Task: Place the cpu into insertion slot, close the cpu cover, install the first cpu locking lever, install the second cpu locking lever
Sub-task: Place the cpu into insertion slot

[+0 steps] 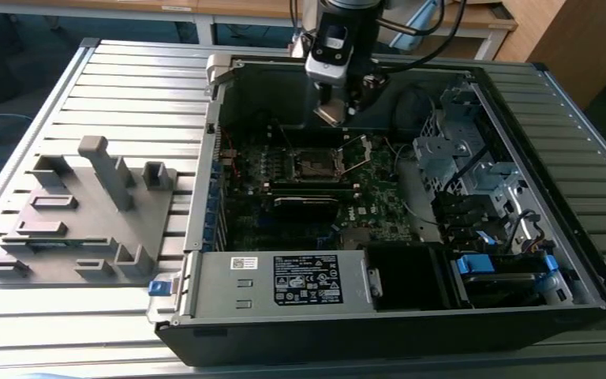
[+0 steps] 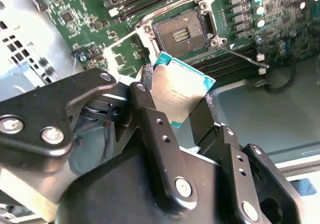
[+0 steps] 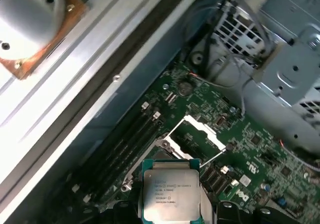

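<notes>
The tool (image 2: 176, 103) pinches the cpu (image 2: 184, 91) by two opposite edges and holds it in the air over the motherboard (image 2: 90, 18), near the insertion slot (image 2: 182, 33) but not yet in it. The socket lies bare, and the cpu cover (image 3: 200, 134) stands swung up on its hinge (so the way down looks free).

To do this step well, the chip likely needs its edges turned parallel to the socket's rim. It should then be kept level and lowered straight down without sliding, since the contacts below would probably bend under a sideways scrape.

The cpu is a flat square with a dull silver metal top bearing fine print. A thin teal-green border shows around its edge.
</notes>
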Available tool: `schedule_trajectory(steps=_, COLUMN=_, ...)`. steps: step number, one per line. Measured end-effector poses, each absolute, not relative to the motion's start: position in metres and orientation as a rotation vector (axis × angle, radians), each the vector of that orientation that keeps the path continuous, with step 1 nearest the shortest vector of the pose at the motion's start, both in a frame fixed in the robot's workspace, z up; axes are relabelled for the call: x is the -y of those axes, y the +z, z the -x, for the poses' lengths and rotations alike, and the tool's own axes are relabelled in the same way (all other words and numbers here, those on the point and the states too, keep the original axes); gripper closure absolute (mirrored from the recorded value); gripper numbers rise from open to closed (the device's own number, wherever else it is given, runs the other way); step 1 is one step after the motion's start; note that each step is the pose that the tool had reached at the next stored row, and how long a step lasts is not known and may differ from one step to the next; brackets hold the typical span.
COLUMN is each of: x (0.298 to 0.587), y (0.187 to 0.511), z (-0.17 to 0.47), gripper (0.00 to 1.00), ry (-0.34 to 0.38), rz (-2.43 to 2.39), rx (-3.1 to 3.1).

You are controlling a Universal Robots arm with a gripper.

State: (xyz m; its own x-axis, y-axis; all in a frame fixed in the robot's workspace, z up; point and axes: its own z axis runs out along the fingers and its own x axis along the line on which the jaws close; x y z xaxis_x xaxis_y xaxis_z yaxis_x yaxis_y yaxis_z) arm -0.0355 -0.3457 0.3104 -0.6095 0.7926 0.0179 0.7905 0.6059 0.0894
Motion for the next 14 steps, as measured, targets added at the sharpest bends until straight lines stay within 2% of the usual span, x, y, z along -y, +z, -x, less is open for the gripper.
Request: schedule_trajectory(steps=14, x=0.3457, y=0.3088, z=0.0355, gripper=0.46, ry=0.131, rz=-1.716, rx=-2.587)
